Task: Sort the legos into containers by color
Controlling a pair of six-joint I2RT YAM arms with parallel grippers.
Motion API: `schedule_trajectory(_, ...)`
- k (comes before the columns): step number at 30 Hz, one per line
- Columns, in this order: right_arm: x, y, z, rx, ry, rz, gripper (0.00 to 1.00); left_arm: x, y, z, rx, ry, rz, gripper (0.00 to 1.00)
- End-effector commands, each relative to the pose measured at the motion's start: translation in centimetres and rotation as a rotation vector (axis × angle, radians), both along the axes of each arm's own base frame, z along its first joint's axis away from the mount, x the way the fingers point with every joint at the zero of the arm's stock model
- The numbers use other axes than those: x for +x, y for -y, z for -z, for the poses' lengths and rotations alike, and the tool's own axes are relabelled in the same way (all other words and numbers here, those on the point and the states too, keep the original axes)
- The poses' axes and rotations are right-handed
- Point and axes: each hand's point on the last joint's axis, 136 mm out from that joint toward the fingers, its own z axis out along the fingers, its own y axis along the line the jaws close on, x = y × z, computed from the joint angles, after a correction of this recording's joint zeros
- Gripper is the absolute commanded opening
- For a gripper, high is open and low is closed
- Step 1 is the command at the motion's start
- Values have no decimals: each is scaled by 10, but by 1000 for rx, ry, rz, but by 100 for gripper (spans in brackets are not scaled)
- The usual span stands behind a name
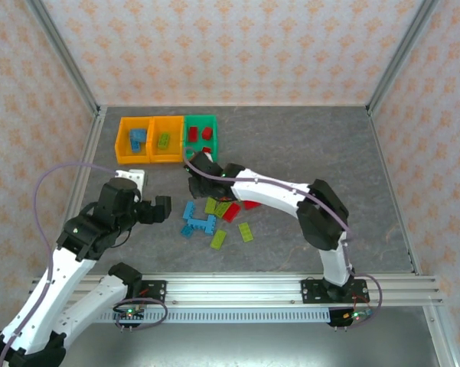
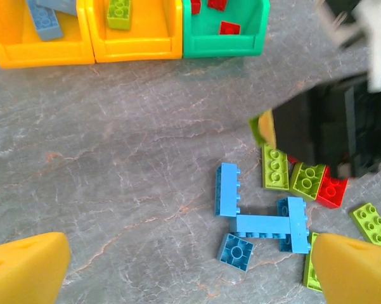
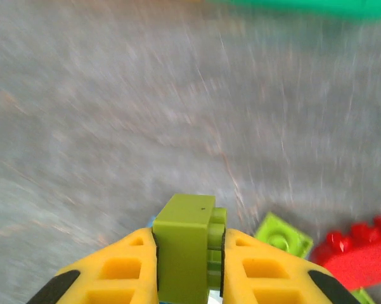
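**Right gripper clamped on a lime brick, left gripper spread wide**

The right gripper (image 3: 190,269) is clenched on a lime green brick (image 3: 185,231). In the right wrist view its two yellow fingers (image 3: 123,272) press the brick's opposite sides, and the studs face the right-hand finger. The grey table (image 3: 114,95) behind it is blurred. From the top camera, this gripper sits between the loose pile and the row of bins, close to the front of the green bin (image 2: 222,45).

The left gripper (image 2: 190,275) is released. Its yellow fingertips (image 2: 25,269) stand far apart at the lower corners of the left wrist view, and nothing is gripped between them. In the top view it points across the table toward the pile from the left.

The three bins stand in a row, side by side, at the far left of the table. The left orange bin (image 2: 41,56) holds light blue bricks (image 2: 47,22). The middle orange bin (image 2: 136,49) holds a lime brick (image 2: 118,12). The green bin holds red bricks (image 2: 229,28).

The loose pile lies on the table between the arms:
- A cluster of loose blue bricks (image 2: 263,225) is on its left side.
- Loose lime bricks (image 2: 276,166) are beside and beyond the blue ones.
- A loose red brick (image 2: 331,190) touches one of the lime bricks.
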Motion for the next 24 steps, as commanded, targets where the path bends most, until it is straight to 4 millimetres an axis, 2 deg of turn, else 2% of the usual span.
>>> schedule_trajectory(1, 46, -16, -68, 108, 258, 48, 22, 2, -9, -8, 8, 66, -43, 99)
schedule_trajectory(3, 71, -28, -79, 149, 295, 61, 22, 2, -13, -10, 14, 86, -57, 99)
schedule_trajectory(5, 95, -42, -77, 176, 294, 54, 21, 2, -16, -12, 19, 95, -70, 100)
schedule_trajectory(6, 108, -53, -82, 201, 307, 42, 21, 2, -17, -11, 22, 94, -74, 100)
schedule_trajectory(9, 144, -76, -78, 234, 340, 30, 22, 4, -18, -10, 27, 87, -79, 100)
schedule_trajectory(11, 165, -90, -67, 250, 343, 15, 23, 4, -19, -8, 31, 77, -80, 100)
schedule_trajectory(13, 179, -99, -65, 259, 372, 4, 23, 4, -20, -8, 32, 75, -85, 100)
schedule_trajectory(14, 185, -104, -56, 256, 384, -5, 25, 5, -21, -8, 33, 76, -88, 100)
schedule_trajectory(16, 189, -109, -54, 265, 413, -33, 36, 5, -22, -8, 31, 77, -94, 100)
schedule_trajectory(17, 190, -110, -56, 264, 426, -43, 43, 5, -22, -8, 28, 77, -95, 100)
schedule_trajectory(18, 189, -109, -62, 265, 435, -47, 46, 5, -21, -7, 24, 76, -93, 100)
schedule_trajectory(24, 160, -93, -98, 235, 393, -106, 48, 9, -24, -2, 26, 50, -109, 100)
